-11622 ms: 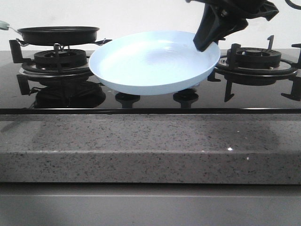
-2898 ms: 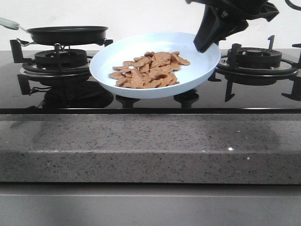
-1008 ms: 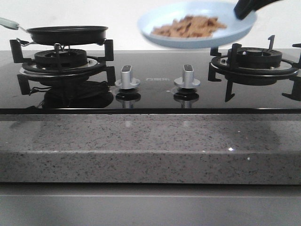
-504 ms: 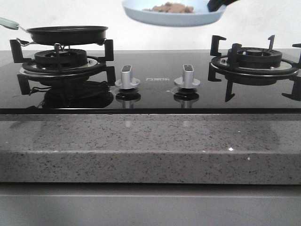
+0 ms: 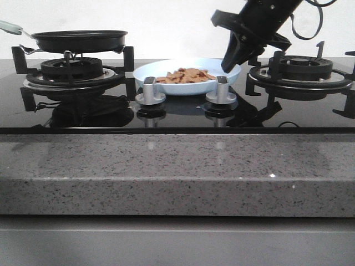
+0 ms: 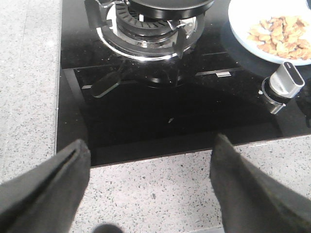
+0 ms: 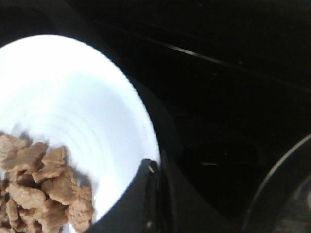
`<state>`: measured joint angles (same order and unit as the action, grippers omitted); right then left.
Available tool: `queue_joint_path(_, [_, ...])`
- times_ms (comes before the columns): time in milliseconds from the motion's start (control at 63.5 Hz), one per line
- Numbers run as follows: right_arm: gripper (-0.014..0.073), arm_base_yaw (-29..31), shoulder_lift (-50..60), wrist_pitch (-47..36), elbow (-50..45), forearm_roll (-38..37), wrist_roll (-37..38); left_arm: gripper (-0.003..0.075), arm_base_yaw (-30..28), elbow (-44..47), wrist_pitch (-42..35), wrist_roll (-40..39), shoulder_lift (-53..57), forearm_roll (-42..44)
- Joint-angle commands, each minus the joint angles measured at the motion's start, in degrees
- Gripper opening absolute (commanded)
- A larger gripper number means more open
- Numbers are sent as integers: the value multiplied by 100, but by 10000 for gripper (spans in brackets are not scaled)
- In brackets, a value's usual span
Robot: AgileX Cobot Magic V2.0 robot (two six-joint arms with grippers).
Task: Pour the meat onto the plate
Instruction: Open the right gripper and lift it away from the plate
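Now the plate [image 5: 186, 77] sits down on the black cooktop behind the two knobs [image 5: 151, 90], no longer held high. Meat [image 5: 184, 75] heaped on it. Right gripper [image 5: 230, 61] jaws still clamp its rim; left gripper [image 6: 146, 189] jaws spread, empty. Pour looks done; release remains.

You're looking at a pale bluish-white plate [image 5: 150, 70] with reddish-brown meat [image 5: 184, 76] on it, sitting on a glossy black glass cooktop [image 5: 177, 113]. The frying pan [image 5: 77, 40] is black with a pale greenish handle, the burner grates [image 5: 302, 69] are black, and the two knobs [image 5: 150, 90] are silver. The counter [image 5: 177, 174] out front is grey granite with dark speckles. Both grippers [image 5: 229, 65] are black.
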<state>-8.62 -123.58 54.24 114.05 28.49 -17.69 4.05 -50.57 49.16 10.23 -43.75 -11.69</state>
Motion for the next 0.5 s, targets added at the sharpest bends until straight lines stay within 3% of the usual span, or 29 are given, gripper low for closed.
queue_joint_path(0, [74,17,388,-298,234,130,-43,512,46,-148,-396,-77,31,-99])
queue_joint_path(173, [346,17,388,-358,234,130,-43,512,46,-148,-396,-77,31,-99])
queue_joint_path(236, [408,17,420,-358,238,130,-43,512,46,-148,-396,-77,31,-99])
queue_joint_path(488, [396,17,981,-279,234,118,-32,512,46,-148,-396,-77,31,-99])
